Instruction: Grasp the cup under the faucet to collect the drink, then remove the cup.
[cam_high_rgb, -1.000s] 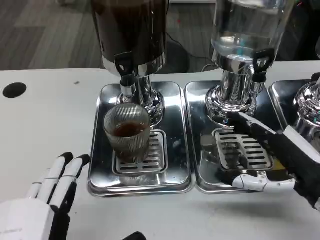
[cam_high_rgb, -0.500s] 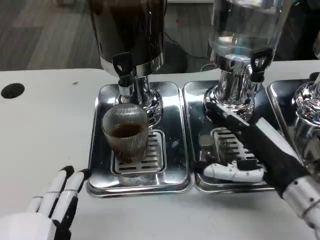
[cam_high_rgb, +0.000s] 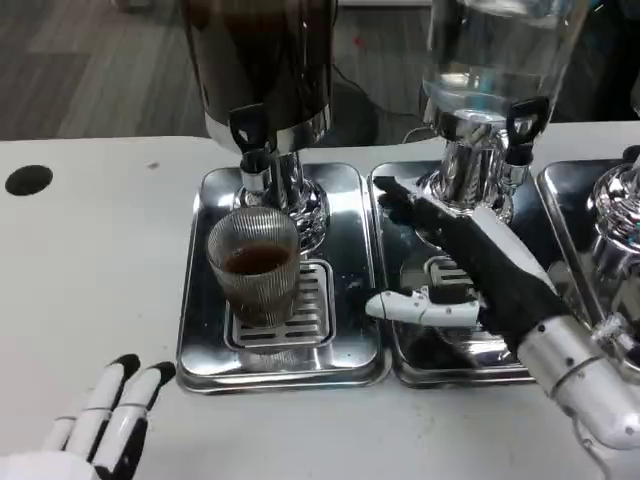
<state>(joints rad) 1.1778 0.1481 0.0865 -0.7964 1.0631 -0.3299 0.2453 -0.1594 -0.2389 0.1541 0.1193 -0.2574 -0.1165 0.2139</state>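
my left hand (cam_high_rgb: 105, 425) hovers over the near edge of the white table (cam_high_rgb: 90, 270), fingers straight and close together, holding nothing. my right hand (cam_high_rgb: 460, 275) reaches in over the middle drip tray (cam_high_rgb: 450, 345), fingers apart, thumb pointing toward the left tray, holding nothing and apart from the cup. the ribbed glass cup (cam_high_rgb: 254, 265) stands upright on the grate of the left drip tray (cam_high_rgb: 205, 330), dark drink in it, right under the faucet (cam_high_rgb: 252, 145) of the dark dispenser (cam_high_rgb: 262, 60). beyond my right hand stands the clear dispenser (cam_high_rgb: 495, 60).
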